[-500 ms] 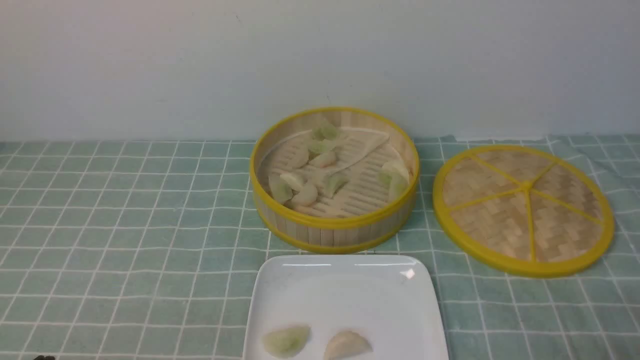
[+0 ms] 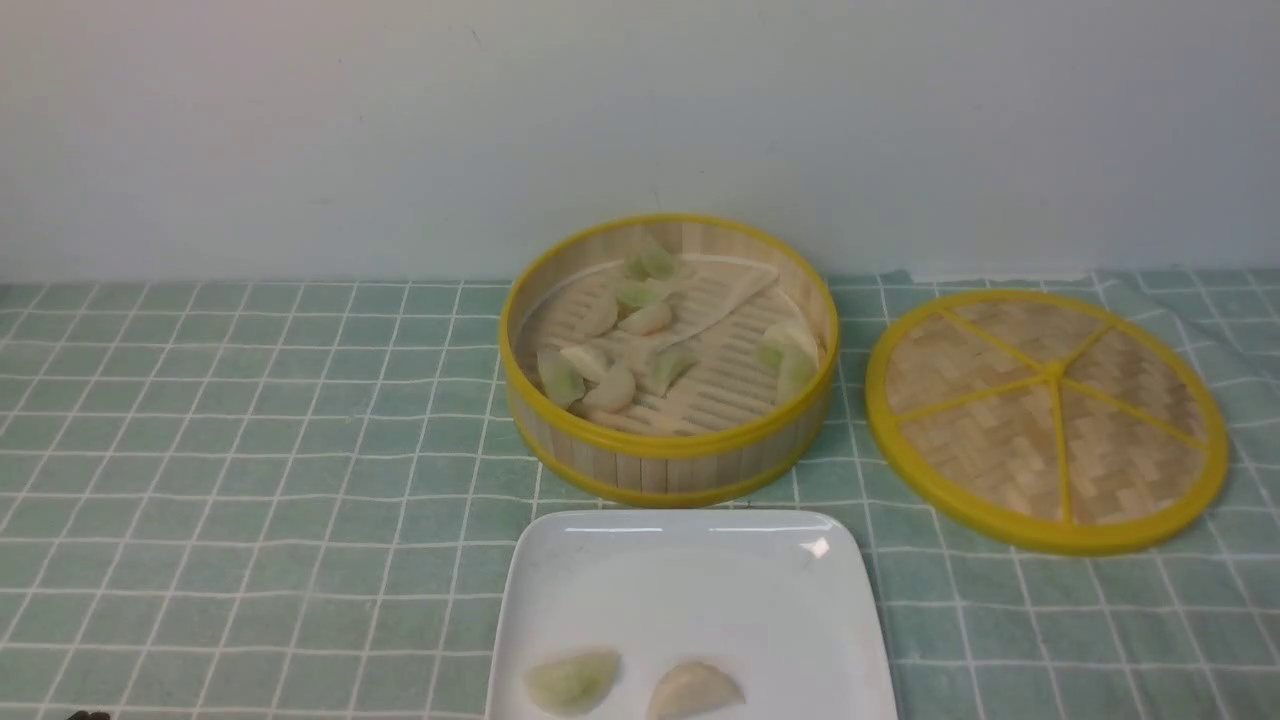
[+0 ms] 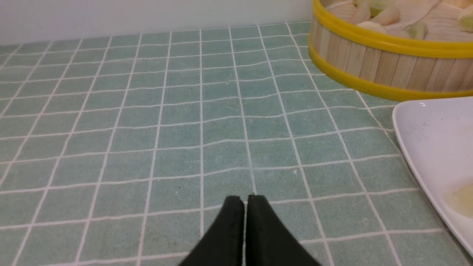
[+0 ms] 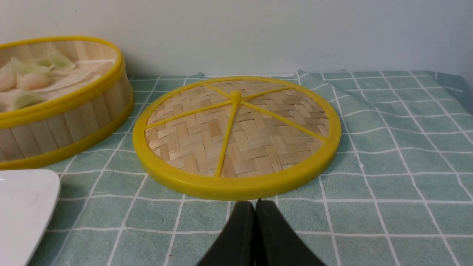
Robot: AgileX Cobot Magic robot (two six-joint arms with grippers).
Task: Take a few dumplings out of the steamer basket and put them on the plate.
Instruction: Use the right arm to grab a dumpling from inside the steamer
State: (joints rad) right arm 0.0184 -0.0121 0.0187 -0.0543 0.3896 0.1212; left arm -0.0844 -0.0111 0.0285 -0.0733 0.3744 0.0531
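Dumplings [image 2: 612,388] in the steamer basket [image 2: 665,462], just beyond the near plate [image 2: 690,575] holding two, look soft, light and slick, so I'd pinch one gently across its plump middle; my left end effector [image 3: 244,202] and right end effector [image 4: 255,207] are both pressed together, empty.

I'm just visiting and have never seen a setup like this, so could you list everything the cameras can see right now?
Steamer basket: one, bamboo with yellow rims, centre back, uncovered.
Dumplings in basket: about ten, pale green and cream, on its slatted floor.
Plate: one, white, square, just in front of the basket.
Dumplings on plate: two, one green, one cream, side by side at its near edge.
Lid: one, woven, yellow rim and spokes, flat to the right of the basket.
Tablecloth: one, green with white grid, under everything.
Wall: pale, behind.
Left gripper: black, shut, empty, over the cloth left of the plate.
Right gripper: black, shut, empty, just before the lid.
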